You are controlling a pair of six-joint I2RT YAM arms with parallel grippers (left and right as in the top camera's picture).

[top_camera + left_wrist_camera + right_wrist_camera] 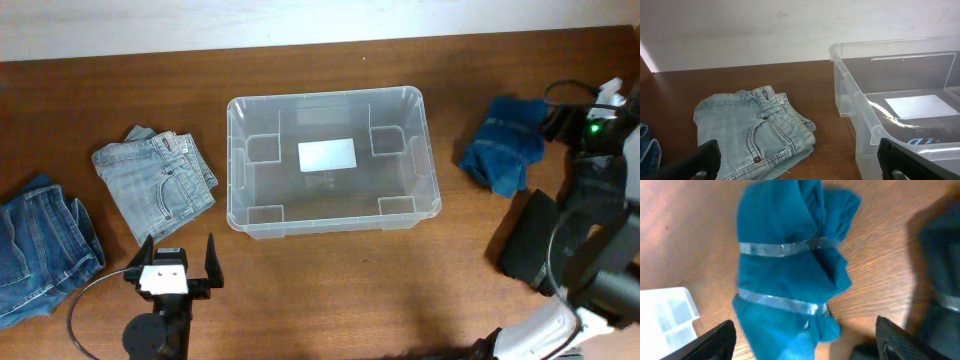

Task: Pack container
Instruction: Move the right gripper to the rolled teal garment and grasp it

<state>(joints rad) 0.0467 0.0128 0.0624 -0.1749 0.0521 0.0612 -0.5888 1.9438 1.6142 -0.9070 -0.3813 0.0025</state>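
The container (pixel 233 170) is a clear plastic tub in the middle of the table, with nothing in it and a white label (pixel 327 155) on its bottom. Its near corner shows in the left wrist view (pixel 847 82) and in the right wrist view (pixel 667 315). My left gripper (pixel 178 262) is open and empty in front of the tub's left end, its fingers wide apart (pixel 797 167). My right gripper (pixel 807 345) is open over a blue garment (pixel 790 275) with silver strips (pixel 505 145), right of the tub.
Folded light-blue jeans (pixel 155 182) lie left of the tub, just ahead of the left gripper (pixel 755 132). Darker blue jeans (pixel 40 245) lie at the far left edge. A black garment (pixel 530 240) lies at the right, beside the right arm (pixel 940 270).
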